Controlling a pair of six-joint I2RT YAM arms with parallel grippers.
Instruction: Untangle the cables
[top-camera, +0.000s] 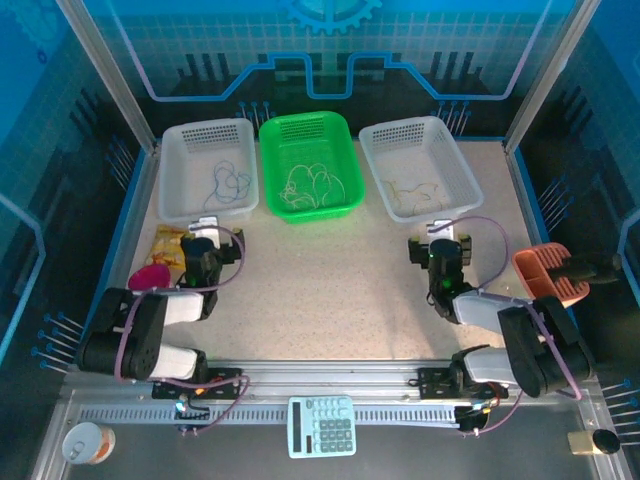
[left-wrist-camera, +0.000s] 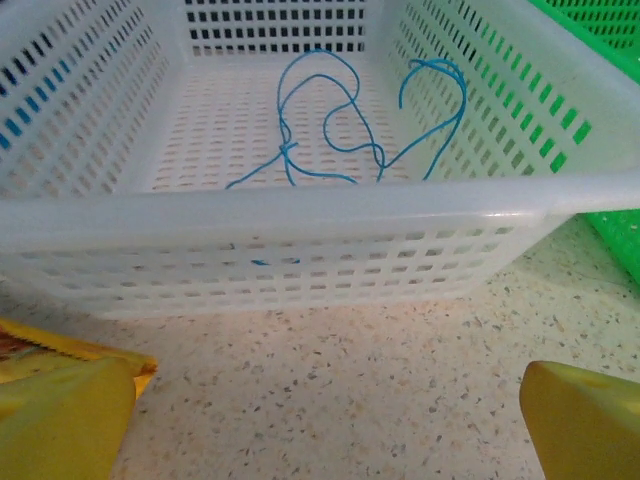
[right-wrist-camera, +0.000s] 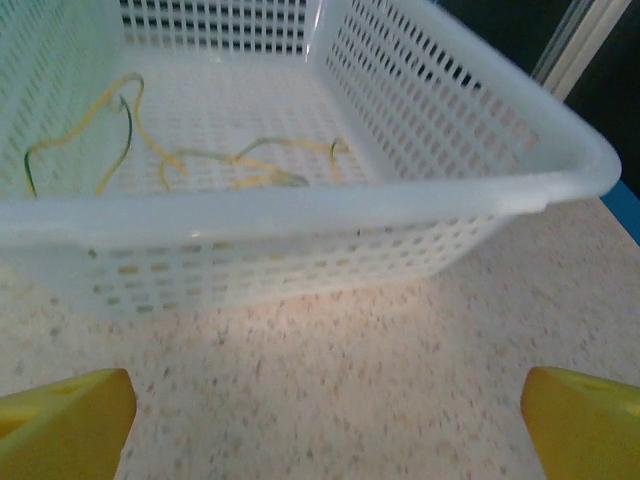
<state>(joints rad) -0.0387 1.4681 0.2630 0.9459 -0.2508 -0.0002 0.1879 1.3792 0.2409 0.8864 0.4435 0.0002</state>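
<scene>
My left end effector spread wide and empty, blue cables just ahead of it in a white basket, my right end effector equally wide and empty, yellowish cables ahead in a second white basket, whitish cables in the green basket between both.

Even bright overhead light, blue tint around the table; wrist views soft, yellow fingertips blurred.

blue cables, yellow cables, seemingly whitish cables, green basket
</scene>
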